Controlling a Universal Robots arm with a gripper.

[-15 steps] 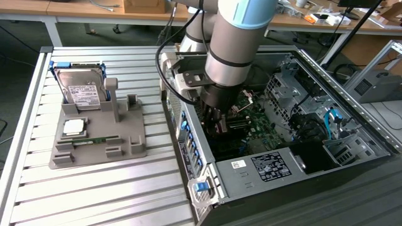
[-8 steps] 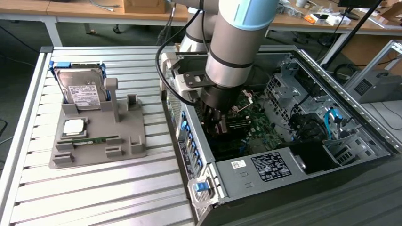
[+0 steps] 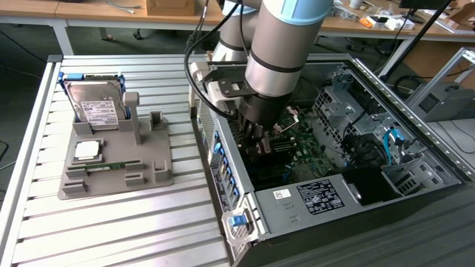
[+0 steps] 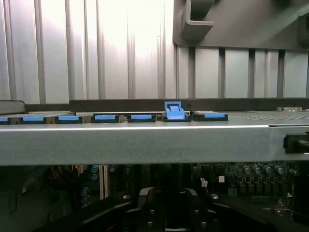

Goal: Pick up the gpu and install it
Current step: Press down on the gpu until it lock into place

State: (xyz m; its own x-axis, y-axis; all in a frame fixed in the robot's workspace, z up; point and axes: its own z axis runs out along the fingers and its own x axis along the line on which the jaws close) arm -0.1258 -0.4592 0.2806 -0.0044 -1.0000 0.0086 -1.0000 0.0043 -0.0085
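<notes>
- One slatted metal table (image 3: 111, 222), wooden benches along its far edge.
- One open computer case (image 3: 356, 167) at the table's exterior-view-right side; a row of blue clips (image 4: 105, 117) on its rim.
- One arm, its gripper (image 3: 256, 146) pressed together, lowered inside the case over the motherboard (image 3: 312, 150).
- One grey holder (image 3: 111, 167) near the table's exterior-view-left edge: one hard drive (image 3: 93, 108), one processor (image 3: 87, 149), one memory stick (image 3: 108, 165).
- Gpu: whether it is pinched, cannot tell.

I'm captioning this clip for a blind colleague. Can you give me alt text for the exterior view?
A robot arm reaches down into an open computer case, its shut gripper low over the green motherboard. On the exterior view's left, a grey holder on a slatted metal table carries a hard drive, a processor chip and a memory stick.
</notes>
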